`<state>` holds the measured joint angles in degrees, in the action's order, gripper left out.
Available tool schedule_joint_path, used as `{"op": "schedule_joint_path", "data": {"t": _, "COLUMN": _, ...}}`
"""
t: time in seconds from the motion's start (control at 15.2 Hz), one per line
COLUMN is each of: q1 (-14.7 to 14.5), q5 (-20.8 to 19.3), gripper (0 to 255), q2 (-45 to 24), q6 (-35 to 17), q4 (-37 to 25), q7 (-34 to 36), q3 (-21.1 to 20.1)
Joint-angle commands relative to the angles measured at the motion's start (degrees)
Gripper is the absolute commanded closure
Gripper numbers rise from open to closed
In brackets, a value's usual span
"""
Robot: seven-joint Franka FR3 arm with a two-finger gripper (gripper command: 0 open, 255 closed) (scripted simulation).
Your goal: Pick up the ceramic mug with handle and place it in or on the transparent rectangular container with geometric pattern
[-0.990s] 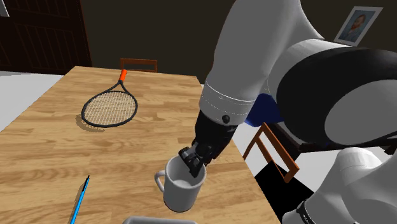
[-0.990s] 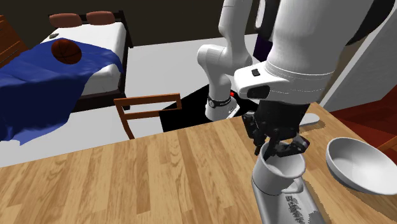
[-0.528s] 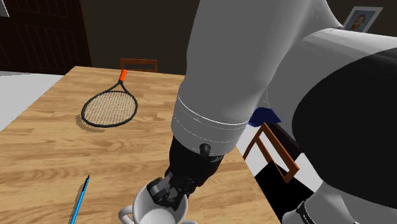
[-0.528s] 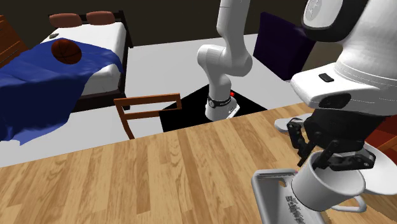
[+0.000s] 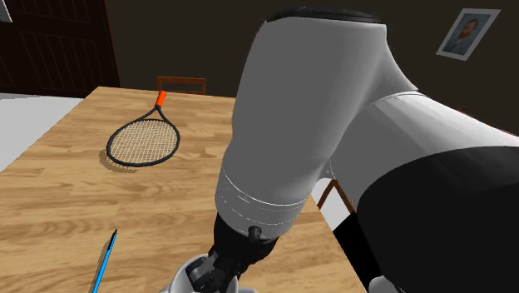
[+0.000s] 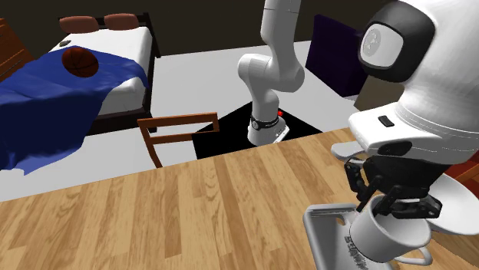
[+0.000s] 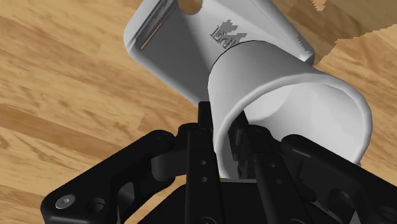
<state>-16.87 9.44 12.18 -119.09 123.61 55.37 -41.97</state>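
**Mug held tilted over the container at the table's near edge**

- Gripper (image 6: 395,205): fingers (image 7: 205,130) drawn in on the wall of the mug (image 6: 382,236), one inside the rim and one outside. Narrow gap, only the mug's wall between them. Mug clasped
- Mug: plain white, tipped off upright in the second exterior view, with its mouth up against the gripper and its base lower, towards that view's left. Handle shows at its lower side
- Container (image 6: 326,230): drawn pale grey, rectangular, with a small dark pattern on its floor, lying flat on the wooden table (image 6: 153,222). Mug sits above it. Cannot tell whether the base touches it
- Wrist view: mug (image 7: 286,108) runs out from the gripper (image 7: 222,137), its base over one end of the container (image 7: 184,44). Wood grain on either side
- Shoulder view: the arm's white forearm blocks much of the scene. The gripper (image 5: 218,270) and the mug (image 5: 185,276) rim are at the lower edge
- Also on the table: a racket (image 5: 143,137) with an orange grip, well away at the far end, and a blue pen (image 5: 104,262) near the front edge
- A white bowl (image 6: 460,207) lies just beyond the gripper
- Off the table: a wooden chair (image 6: 176,134), and a bed (image 6: 77,69) with a blue cover and a dark red ball (image 6: 79,61)
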Motion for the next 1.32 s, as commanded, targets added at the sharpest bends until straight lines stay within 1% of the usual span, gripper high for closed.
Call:
{"op": "schedule_joint_path", "data": {"t": 0.0, "q1": 0.1, "q5": -0.4, "gripper": 255, "q2": -0.7, "q6": -1.7, "q4": 1.1, "q7": 0.3, "q3": -0.4}}
{"op": "schedule_joint_path", "data": {"t": 0.66, "q1": 0.4, "q5": -2.8, "gripper": 255, "q2": -4.7, "q6": -10.0, "q4": 6.1, "q7": 2.2, "q3": -2.0}}
{"op": "schedule_joint_path", "data": {"t": 1.19, "q1": 0.4, "q5": -2.8, "gripper": 255, "q2": -4.7, "q6": -10.0, "q4": 6.1, "q7": 2.2, "q3": -2.0}}
{"op": "schedule_joint_path", "data": {"t": 1.25, "q1": 0.4, "q5": -2.8, "gripper": 0, "q2": -4.7, "q6": -10.0, "q4": 6.1, "q7": 2.2, "q3": -2.0}}
